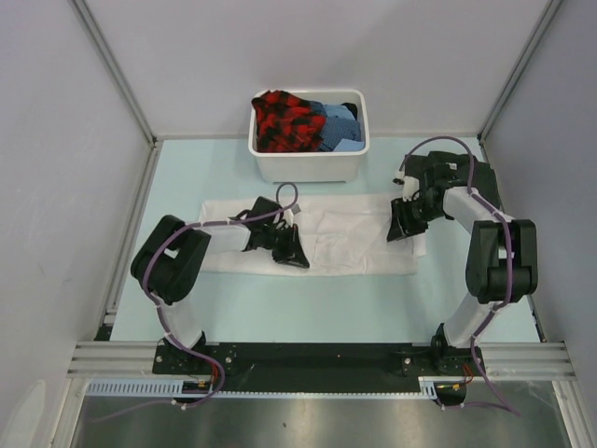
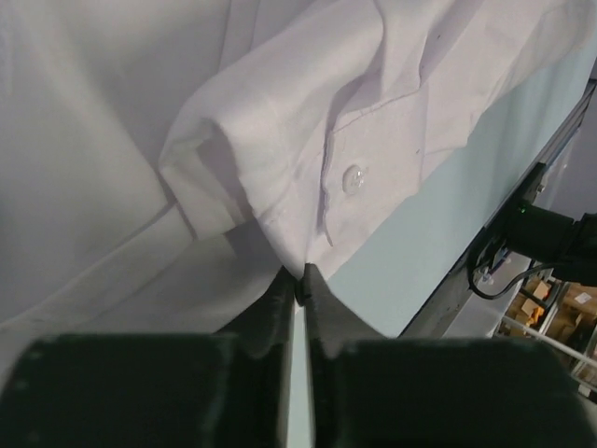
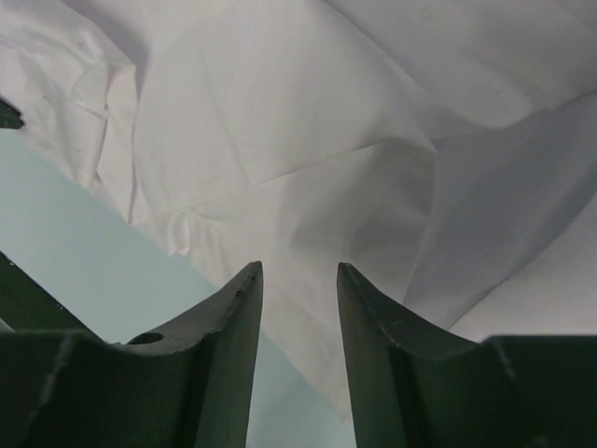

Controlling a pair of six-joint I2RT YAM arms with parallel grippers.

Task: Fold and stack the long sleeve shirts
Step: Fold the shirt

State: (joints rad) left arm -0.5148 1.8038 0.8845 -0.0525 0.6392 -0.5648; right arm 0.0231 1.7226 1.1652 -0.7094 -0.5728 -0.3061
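1. The white shirt (image 1: 345,233) lies spread in a long band across the middle of the pale desk (image 1: 308,308), just in front of the tub (image 1: 308,170).
2. The left fingers (image 1: 295,258) are down on the shirt's near edge, left of its centre, with the arm bent in from the left side.
3. On the left wrist view those fingers are pressed almost together, with only a sliver of light between them, and they pinch the shirt's hem right at the tips.
4. Just beyond that pinch sits a pale button (image 2: 353,177) on a stitched strip, and a folded cuff (image 2: 201,163) bulges up beside it.
5. Over on the right, the right fingers (image 1: 399,231) are at the shirt's right end, about midway between its near and far edges.
6. From the right wrist view they stand clearly apart, with rumpled white cloth showing in the gap and nothing clamped between them.
7. Bare desk shows to the left of them in that view, with the shirt's edge running diagonally across.
8. In the tub at the back sit a red-and-black checked cloth (image 1: 284,119) and a blue cloth (image 1: 338,129) beside it.
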